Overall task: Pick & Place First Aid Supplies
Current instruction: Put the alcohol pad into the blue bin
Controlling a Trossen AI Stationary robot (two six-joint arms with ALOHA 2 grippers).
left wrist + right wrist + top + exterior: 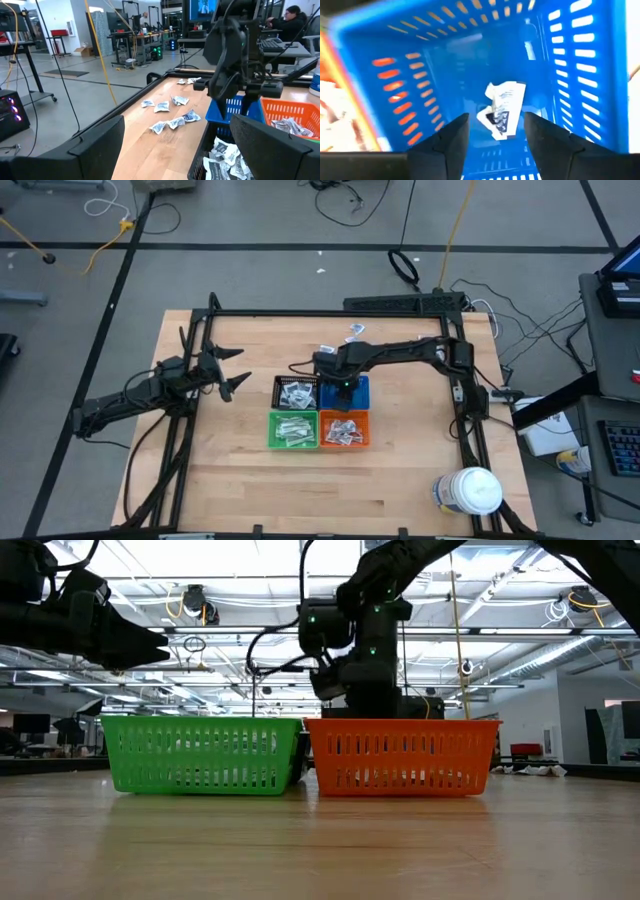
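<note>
Right tool, jaws parted, hangs over the blue bin; one packet lies inside, released. Black, green and orange bins beside it hold packets; loose packets remain on the worktop beyond. Left tool waits open.

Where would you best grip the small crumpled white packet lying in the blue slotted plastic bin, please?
Take the small crumpled white packet by its raised, crinkled middle, coming straight down from above. It lies alone on the floor of the blue slotted plastic bin, whose tall walls probably block any sideways approach. The right gripper hangs over it with fingers apart on either side of it; the left gripper waits off to the side, open.
</note>
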